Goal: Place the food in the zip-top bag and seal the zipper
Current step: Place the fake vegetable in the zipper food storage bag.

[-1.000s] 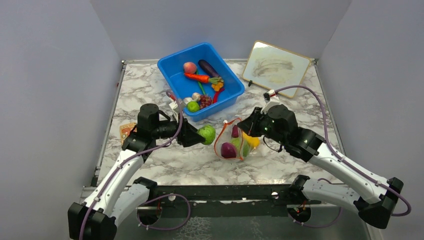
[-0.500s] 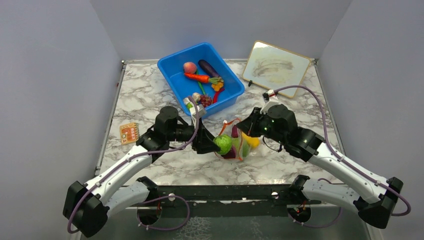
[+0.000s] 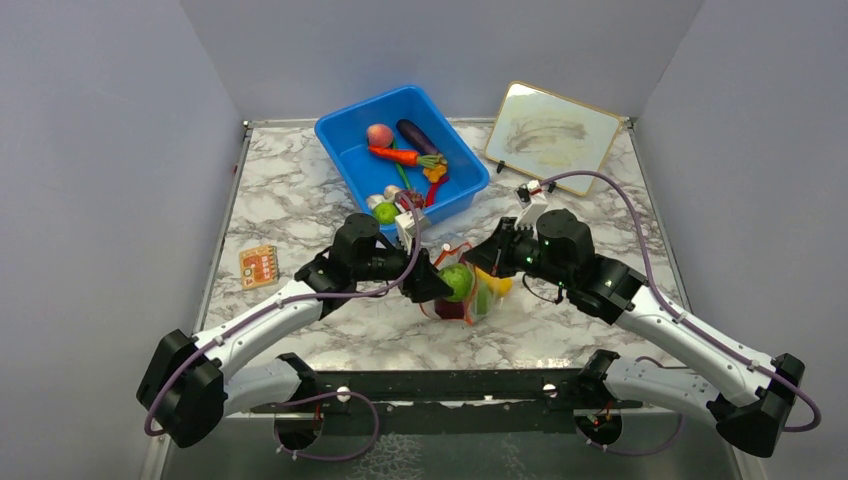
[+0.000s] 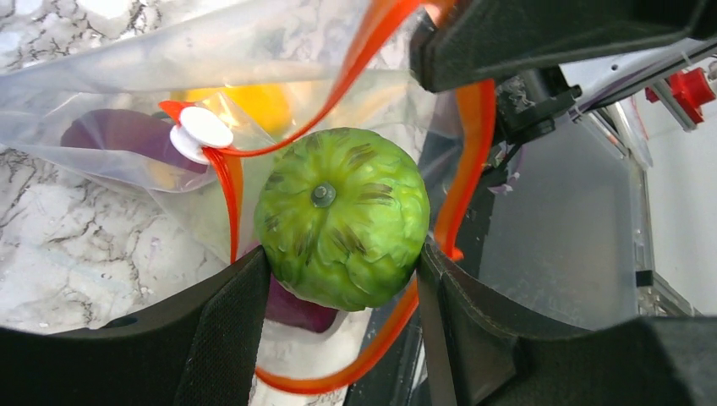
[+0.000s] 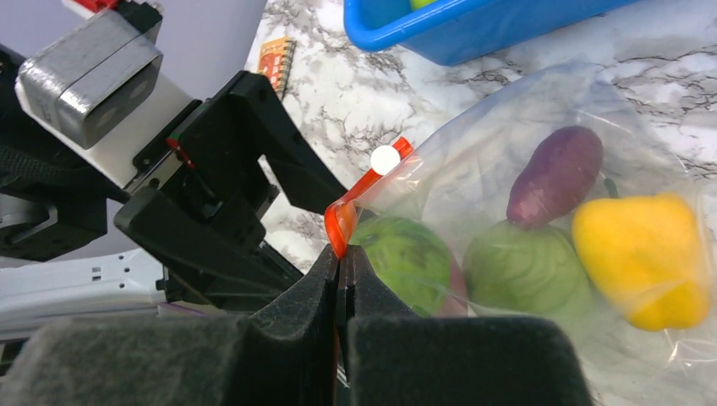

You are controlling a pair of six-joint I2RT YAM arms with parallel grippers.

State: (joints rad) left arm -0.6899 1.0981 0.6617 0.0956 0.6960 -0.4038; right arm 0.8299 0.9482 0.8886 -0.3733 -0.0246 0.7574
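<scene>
Cabbage time is the step I think I am watching. The left claw (image 4: 341, 275) is clamped on a green cabbage (image 4: 341, 218), with one finger on each side. It holds the cabbage right in the mouth of the zip-top bag (image 5: 490, 161). The red-orange zipper (image 4: 471, 135) loops around the cabbage, so it looks partly in and not dropped yet. The right claw (image 5: 342, 271) is squeezed tight together on the zipper and lifts that edge so the mouth gapes wide.

The bag lies on the marble bench (image 3: 300, 190) between the two arms, near the blue bin (image 3: 345, 150). Inside the bag I can see a yellow pepper (image 5: 643, 254), another cabbage (image 5: 520, 271) and a purple piece (image 5: 554, 173).

Next, I think the left claw should push in a little more, then let its fingers come apart so the cabbage falls in. It should back out gently, or it could drag the bag or tug the strip out of the right claw. More food waits in the bin: a peach (image 3: 379, 135), an orange carrot (image 3: 395, 155) and a purple eggplant (image 3: 415, 135). So zipping shut looks a long way off. A white slider knob (image 4: 201, 131) sits on the strip.

I can read no words anywhere. A small orange card (image 3: 257, 265) on the bench has marks too tiny to read. The whiteboard (image 3: 552, 135) at the back shows only grey smudges.
</scene>
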